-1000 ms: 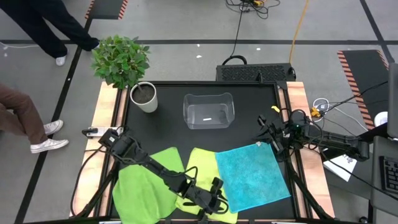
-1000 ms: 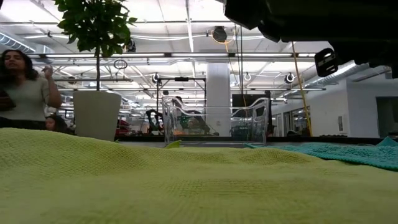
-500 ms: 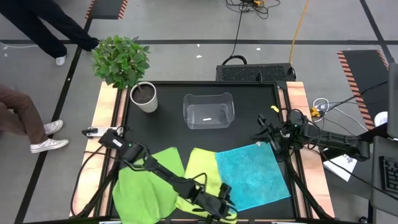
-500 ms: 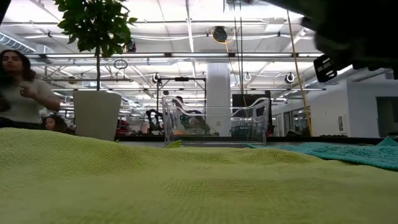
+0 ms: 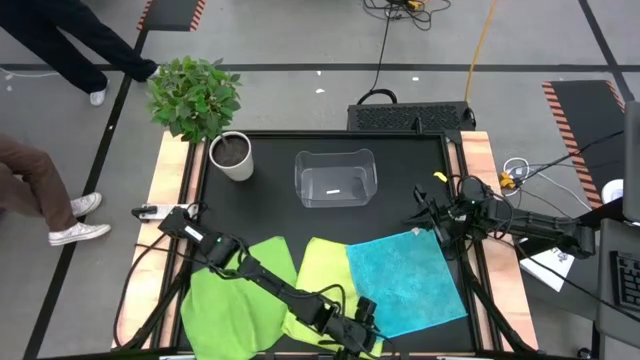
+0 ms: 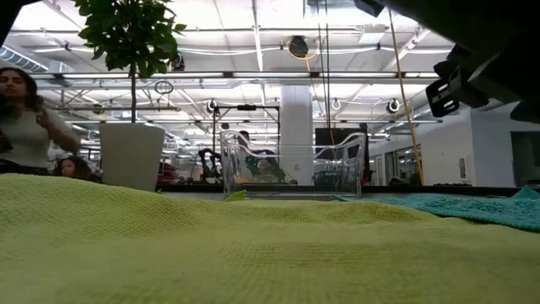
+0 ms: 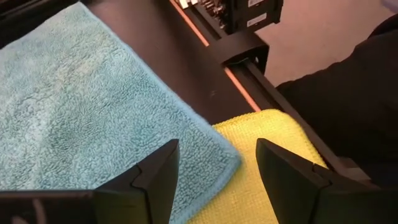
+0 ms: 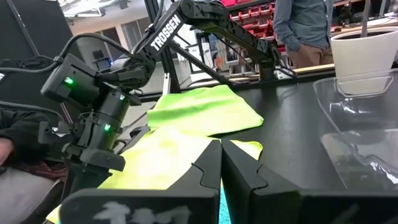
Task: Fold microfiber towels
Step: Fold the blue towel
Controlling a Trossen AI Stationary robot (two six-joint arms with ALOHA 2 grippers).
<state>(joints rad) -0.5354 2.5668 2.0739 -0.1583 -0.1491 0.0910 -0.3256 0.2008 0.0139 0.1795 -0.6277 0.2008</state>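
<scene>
Three microfiber towels lie flat along the table's near edge: bright green [image 5: 232,298] at the left, pale yellow-green [image 5: 318,272] in the middle, turquoise [image 5: 408,280] at the right, overlapping the yellow-green one. My left gripper [image 5: 362,326] is open and hangs low at the near edge. Its fingers stand either side of the turquoise towel's near left corner [image 7: 227,163], which rests on the yellow-green towel [image 7: 264,186]. My right gripper [image 5: 422,218] waits shut by the table's right edge, just beyond the turquoise towel's far corner.
A clear plastic bin [image 5: 335,178] stands at the table's far middle, with a potted plant [image 5: 230,155] at the far left. The table's near rail [image 7: 245,78] runs just past the towel corner. A person [image 6: 25,118] stands beyond the table's left side.
My left gripper has moved over the yellow-green towel toward the table's right and near edges and sunk lower, ending at the turquoise towel's near left corner. The towels lie as before.
</scene>
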